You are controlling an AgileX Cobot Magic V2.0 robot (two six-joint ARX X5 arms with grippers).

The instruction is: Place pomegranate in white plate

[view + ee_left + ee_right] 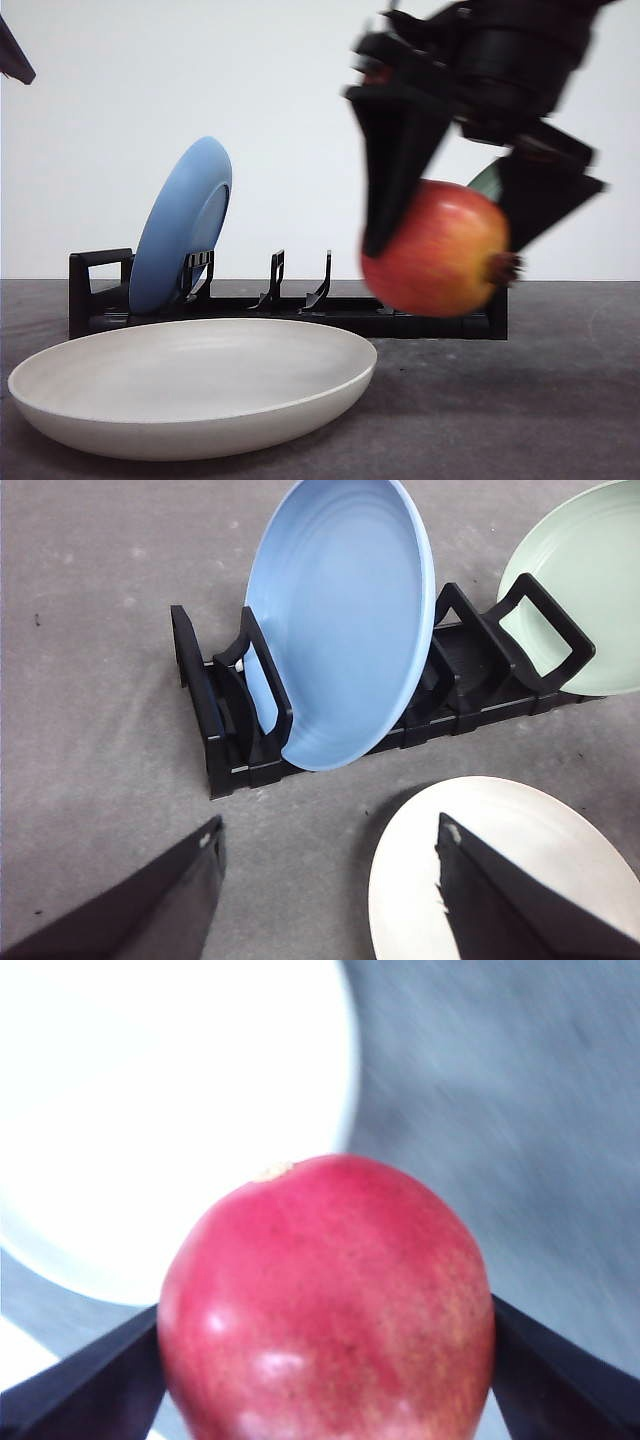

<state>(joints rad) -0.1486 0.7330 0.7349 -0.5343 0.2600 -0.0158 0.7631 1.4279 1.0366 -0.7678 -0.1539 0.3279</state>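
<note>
**Pomegranate clamped in right gripper, aloft beside white plate**

Front view: right gripper (445, 215) up in the air, fingers pressed against both flanks of pomegranate (437, 250). Fruit clear of the table (520, 410), brown crown nub pointing right, hanging just right of the white plate (195, 400) rim and not over it. White plate flat on the dark table, nearest the camera. Black dish rack (290, 305) behind plate and fruit; blue plate (182, 225) upright in its left slots. Sliver of pale green plate (488, 182) peeking out beside the right gripper.

Left wrist view: left gripper (330, 895) with fingers set wide apart, nothing between them, above grey table (90, 610). White plate (520, 880) partly under one finger. Dish rack (230, 720) beyond, blue plate (345, 620) leaning in it, pale green plate (590, 580) at the rack's far end.

Right wrist view: pomegranate (330, 1305) wedged between the two dark fingers (80, 1385), glossy red skin. White plate (150, 1110) below and to one side, overexposed; grey table (510, 1110) under the fruit, blurred.
</note>
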